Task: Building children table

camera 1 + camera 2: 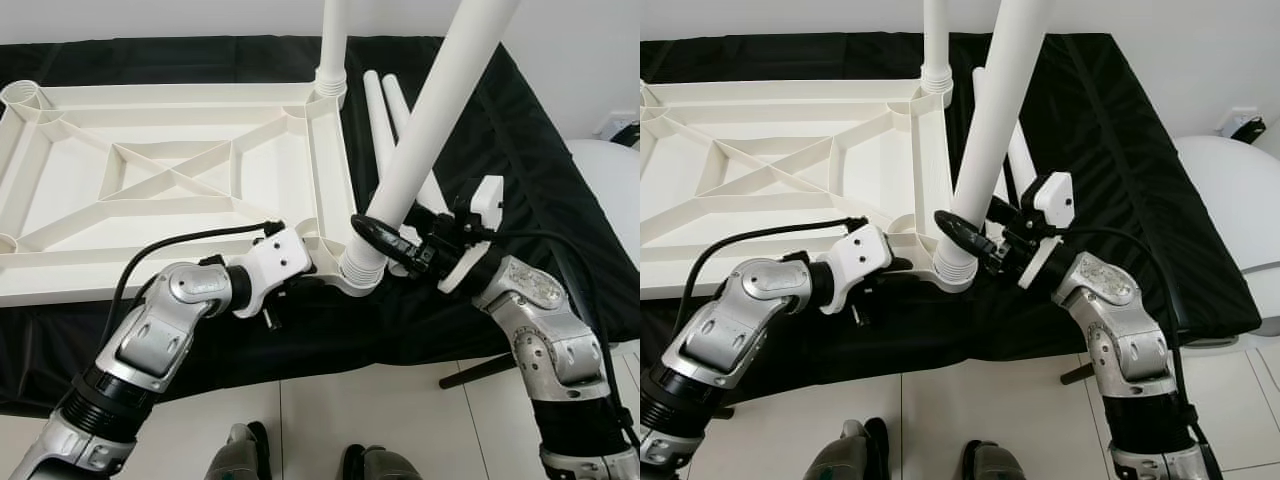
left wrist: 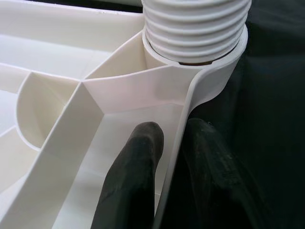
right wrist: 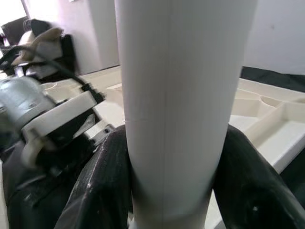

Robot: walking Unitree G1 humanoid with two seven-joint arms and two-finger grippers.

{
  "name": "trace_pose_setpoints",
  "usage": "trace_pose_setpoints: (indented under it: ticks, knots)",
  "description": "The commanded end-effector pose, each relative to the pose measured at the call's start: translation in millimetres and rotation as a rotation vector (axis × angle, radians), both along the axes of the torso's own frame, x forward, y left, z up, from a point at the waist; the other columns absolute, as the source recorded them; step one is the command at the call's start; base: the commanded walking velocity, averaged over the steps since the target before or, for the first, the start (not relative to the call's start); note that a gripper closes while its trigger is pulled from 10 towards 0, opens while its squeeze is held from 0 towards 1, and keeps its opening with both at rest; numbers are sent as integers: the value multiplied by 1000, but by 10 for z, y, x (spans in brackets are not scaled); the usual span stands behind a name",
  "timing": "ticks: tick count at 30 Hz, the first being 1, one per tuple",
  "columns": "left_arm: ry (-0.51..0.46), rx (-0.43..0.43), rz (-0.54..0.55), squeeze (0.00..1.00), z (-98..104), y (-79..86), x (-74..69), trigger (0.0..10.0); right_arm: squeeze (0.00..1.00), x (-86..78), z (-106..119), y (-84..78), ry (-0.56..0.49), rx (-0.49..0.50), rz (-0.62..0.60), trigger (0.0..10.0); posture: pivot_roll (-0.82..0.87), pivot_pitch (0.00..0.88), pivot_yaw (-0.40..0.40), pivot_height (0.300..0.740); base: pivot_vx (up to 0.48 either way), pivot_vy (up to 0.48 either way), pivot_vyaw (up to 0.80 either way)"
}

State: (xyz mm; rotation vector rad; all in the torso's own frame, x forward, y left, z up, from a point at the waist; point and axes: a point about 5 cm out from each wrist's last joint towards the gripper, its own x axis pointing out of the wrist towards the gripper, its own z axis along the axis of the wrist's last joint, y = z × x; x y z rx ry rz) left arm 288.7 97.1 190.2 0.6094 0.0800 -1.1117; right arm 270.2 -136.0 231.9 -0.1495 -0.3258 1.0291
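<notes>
White leg (image 1: pixel 430 140) within right end effector (image 1: pixel 385 240), forearm outstretched.

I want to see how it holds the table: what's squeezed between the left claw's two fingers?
The white tabletop's edge wall, one finger either side, seen in the left wrist view.

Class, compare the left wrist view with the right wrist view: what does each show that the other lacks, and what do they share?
Left wrist view alone: the left tool pinching the thin outer wall of the white plastic ribbed tabletop, one black finger inside and one outside, just below the threaded leg base in the corner socket.

Right wrist view alone: the right tool clamped around the smooth white round table leg, and the left arm's wrist beyond it.

Both: the same leg and the upturned tabletop.
</notes>
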Motion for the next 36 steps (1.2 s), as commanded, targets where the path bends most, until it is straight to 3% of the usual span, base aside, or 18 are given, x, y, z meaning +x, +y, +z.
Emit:
trace_pose_setpoints:
  ticks: [1, 11, 25, 36]
  knots:
    - [15, -6, -53, 0, 15, -17, -60, 10000, 0, 0, -238, -65, 102, -73, -17, 10000, -24, 257, -16, 740, 0, 0, 0]
    - [13, -6, -59, 0, 32, -32, -62, 10000, 0, -80, -359, -15, 102, -137, 70, 10000, -26, 255, -12, 740, 0, 0, 0]
    - [13, -10, -57, 0, 41, -34, -79, 10000, 0, 54, -435, 64, 129, -195, 87, 10000, -23, 264, -14, 740, 0, 0, 0]
    - [13, -14, -49, 0, 57, -20, -96, 10000, 0, 121, -526, 136, 156, -179, 67, 10000, -14, 281, -19, 740, 0, 0, 0]
